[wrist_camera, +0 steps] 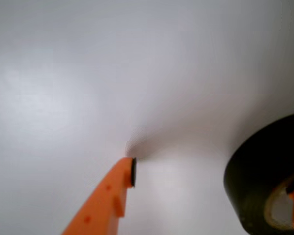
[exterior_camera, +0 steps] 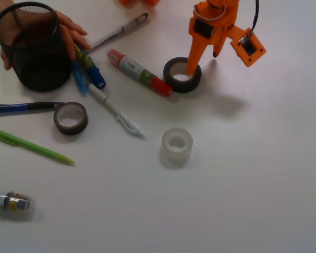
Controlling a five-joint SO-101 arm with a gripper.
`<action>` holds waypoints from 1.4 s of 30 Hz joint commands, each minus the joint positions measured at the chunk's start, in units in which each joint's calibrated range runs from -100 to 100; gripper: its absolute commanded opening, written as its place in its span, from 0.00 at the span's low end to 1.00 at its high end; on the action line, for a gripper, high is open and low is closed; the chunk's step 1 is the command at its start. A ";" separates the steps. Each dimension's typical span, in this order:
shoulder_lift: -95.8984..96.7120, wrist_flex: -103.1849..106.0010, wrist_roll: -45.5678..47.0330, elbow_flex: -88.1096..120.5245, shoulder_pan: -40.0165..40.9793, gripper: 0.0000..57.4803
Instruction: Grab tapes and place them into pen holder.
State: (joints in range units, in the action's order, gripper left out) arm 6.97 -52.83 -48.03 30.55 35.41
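Orange plastic marks the hand (exterior_camera: 203,63), which stands spread open over the black tape roll (exterior_camera: 183,75) at the far middle of the white bench (exterior_camera: 253,174): one finger reaches down into the roll's hole, the other sits outside to the left with its tip at the bench. The wrist view agrees, showing the outer fingertip (wrist_camera: 131,172) well apart from the roll's wall. Nothing is gripped.

The pen holder (exterior_camera: 29,47) sits at the far right, steadied by a person's hand (exterior_camera: 68,32). The brown roll (exterior_camera: 71,118) lies near it and the translucent roll (exterior_camera: 177,144) nearer the middle.

I judge the main risk is a skewed pinch: closing on one wall could tip or slide the roll. A red-capped marker (exterior_camera: 139,73) lies just right of it, and a sideways shove could knock the two together.
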 commanded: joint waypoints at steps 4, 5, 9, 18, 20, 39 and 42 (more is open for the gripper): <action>3.27 0.86 -3.13 -2.29 0.30 0.58; 3.44 0.86 -3.13 -2.29 0.30 0.56; 3.44 0.86 -2.93 -2.29 0.30 0.17; 3.02 0.34 3.76 -5.55 -0.45 0.01; 1.49 -1.15 5.91 -8.08 -1.57 0.01; -36.68 -12.70 38.73 -17.69 -53.01 0.01; -34.30 -7.54 39.76 -15.06 -58.47 0.01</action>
State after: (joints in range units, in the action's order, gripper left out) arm -27.79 -65.70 -10.18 15.18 -16.39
